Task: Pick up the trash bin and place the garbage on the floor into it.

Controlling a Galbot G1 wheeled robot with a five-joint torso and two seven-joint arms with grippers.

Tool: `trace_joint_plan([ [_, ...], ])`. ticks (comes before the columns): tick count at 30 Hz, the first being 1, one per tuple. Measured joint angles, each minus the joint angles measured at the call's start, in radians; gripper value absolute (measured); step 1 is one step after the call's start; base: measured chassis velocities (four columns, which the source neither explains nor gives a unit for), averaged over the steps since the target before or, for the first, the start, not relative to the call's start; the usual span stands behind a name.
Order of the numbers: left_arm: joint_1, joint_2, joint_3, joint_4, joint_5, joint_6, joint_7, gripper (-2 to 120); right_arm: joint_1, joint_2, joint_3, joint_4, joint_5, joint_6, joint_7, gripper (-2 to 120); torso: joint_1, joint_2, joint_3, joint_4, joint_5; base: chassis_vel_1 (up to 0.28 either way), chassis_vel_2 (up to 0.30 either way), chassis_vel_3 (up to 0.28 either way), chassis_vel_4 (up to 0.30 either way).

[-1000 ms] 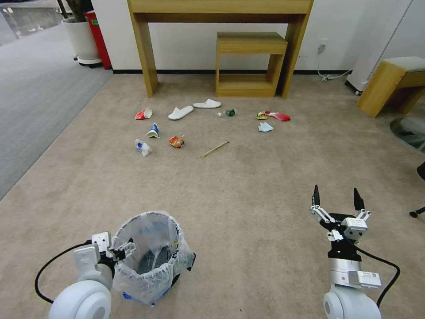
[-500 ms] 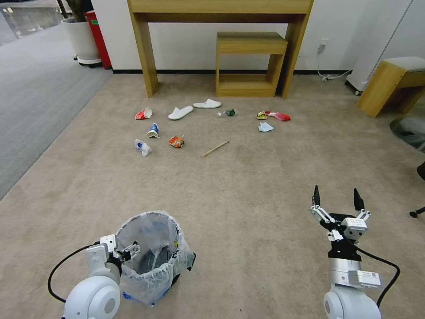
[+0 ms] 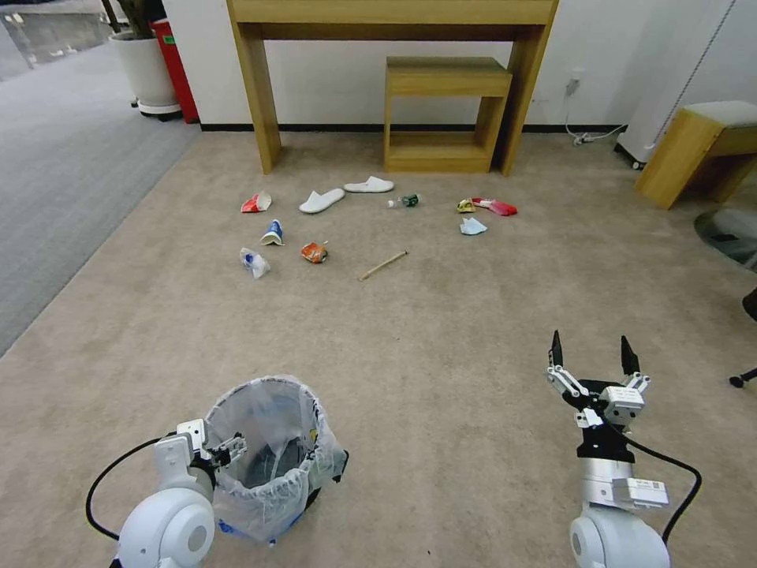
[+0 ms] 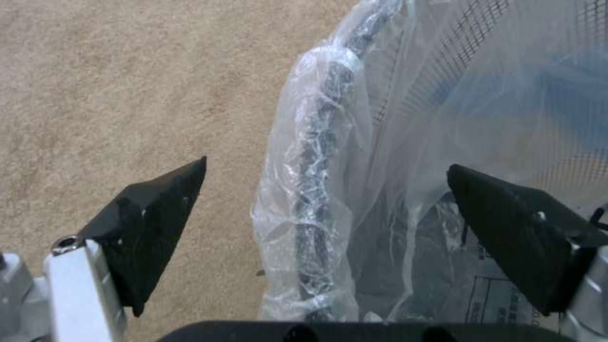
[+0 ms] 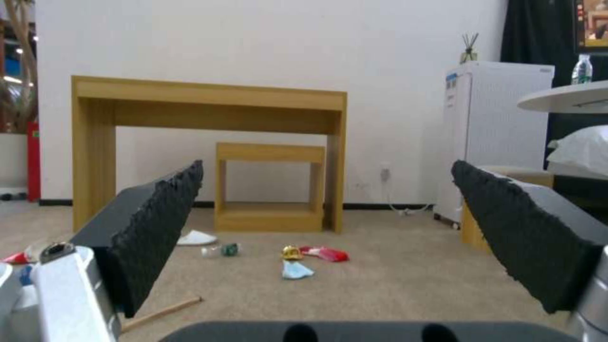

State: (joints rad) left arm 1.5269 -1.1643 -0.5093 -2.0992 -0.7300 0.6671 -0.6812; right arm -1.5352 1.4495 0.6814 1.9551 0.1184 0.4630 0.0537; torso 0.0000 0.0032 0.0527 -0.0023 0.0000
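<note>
Near the robot's left side, the left end effector (image 4: 326, 199) straddles the trash bin (image 3: 272, 454) rim with fingers apart, not yet gripping, the right end effector (image 3: 590, 353) hangs spread, and the garbage (image 3: 314, 252) lies uncollected on the floor (image 3: 441, 331) well ahead.

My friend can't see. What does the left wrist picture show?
The left gripper hangs open, jaws on either side of the trash bin rim, one outside and one inside. A crinkly clear bag covers the rim, with tan floor beside it.
</note>
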Motion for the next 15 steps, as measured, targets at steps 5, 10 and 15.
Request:
trace_joint_plan([
  [5,0.000,-0.006,0.009,0.004,0.001,0.000,-0.003,99,-0.003,0.000,0.000,-0.001,-0.004,0.000,0.000,100,0.000,0.000,0.000,0.0000,0.0000,0.000,0.000,0.000,0.000],
  [10,0.001,-0.012,0.015,0.007,0.004,0.000,-0.004,98,-0.008,0.000,0.002,0.001,-0.007,0.000,0.000,100,0.000,0.000,0.000,0.0000,0.0000,0.000,0.000,0.000,0.000],
  [15,0.000,-0.016,0.015,0.013,0.005,0.000,-0.004,95,-0.011,0.001,0.003,0.002,-0.011,0.003,-0.001,100,0.000,0.000,0.000,0.0000,0.0003,0.000,0.000,0.000,0.000],
])
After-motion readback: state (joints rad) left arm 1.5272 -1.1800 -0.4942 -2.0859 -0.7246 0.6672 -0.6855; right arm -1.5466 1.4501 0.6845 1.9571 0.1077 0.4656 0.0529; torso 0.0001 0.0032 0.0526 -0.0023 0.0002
